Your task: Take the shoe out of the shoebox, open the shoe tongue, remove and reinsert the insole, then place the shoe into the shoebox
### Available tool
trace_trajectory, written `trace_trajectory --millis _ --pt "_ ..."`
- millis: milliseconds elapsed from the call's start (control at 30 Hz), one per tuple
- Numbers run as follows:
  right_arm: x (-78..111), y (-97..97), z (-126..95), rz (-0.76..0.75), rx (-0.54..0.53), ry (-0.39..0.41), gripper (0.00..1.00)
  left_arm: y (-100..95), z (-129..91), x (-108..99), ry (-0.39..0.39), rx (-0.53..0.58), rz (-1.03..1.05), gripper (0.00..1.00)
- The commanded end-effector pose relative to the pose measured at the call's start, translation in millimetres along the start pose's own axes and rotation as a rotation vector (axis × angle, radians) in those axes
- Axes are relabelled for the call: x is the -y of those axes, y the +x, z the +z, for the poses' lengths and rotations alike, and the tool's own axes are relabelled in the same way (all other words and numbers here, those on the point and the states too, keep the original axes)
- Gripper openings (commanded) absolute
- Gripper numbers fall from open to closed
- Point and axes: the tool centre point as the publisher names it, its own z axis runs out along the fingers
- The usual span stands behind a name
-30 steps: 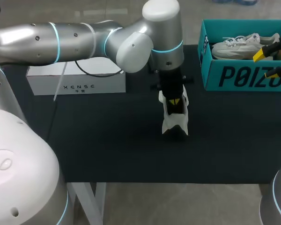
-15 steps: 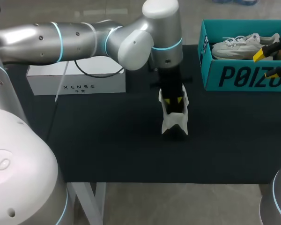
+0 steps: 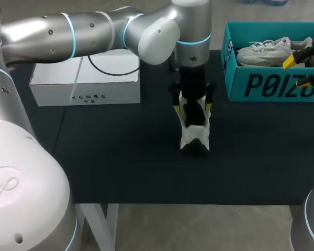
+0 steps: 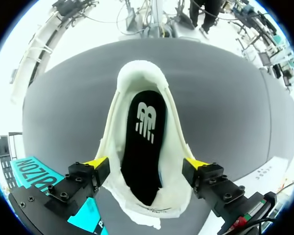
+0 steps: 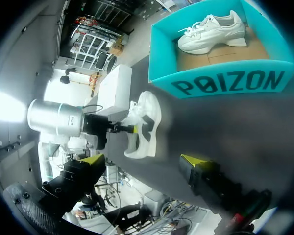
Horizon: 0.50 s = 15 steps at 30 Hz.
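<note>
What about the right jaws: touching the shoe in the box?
Apart. Right wrist view shows bare table between the jaws and the box, with the shoe lying inside, farther ahead.

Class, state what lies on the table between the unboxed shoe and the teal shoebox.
Nothing: bare black mat separates shoe from shoebox, seen in head view.

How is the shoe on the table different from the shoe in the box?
The shoe on the table stands between the left gripper's spread fingers; the shoe in the box rests inside the teal box with no fingers around it. The shoe on the table shows its wide opening and black insole; the shoe in the box shows its side and laces. Both are white sneakers.
</note>
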Motion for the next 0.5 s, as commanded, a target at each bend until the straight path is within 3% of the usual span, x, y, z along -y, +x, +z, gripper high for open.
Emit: trace_trajectory --millis 33,233,500 --pt "0.2 0.4 0.0 0.002 0.004 0.001 1.0 -4.0 -3.4 -3.2 -0.001 -0.009 0.0 1.0" --pt "0.2 0.4 0.0 0.002 0.004 0.001 1.0 -4.0 -3.6 -17.4 -0.017 -0.016 -0.007 1.0" --pt "0.2 0.4 0.0 0.002 0.004 0.001 1.0 -0.3 -23.6 -36.2 -0.049 -0.007 -0.026 1.0"
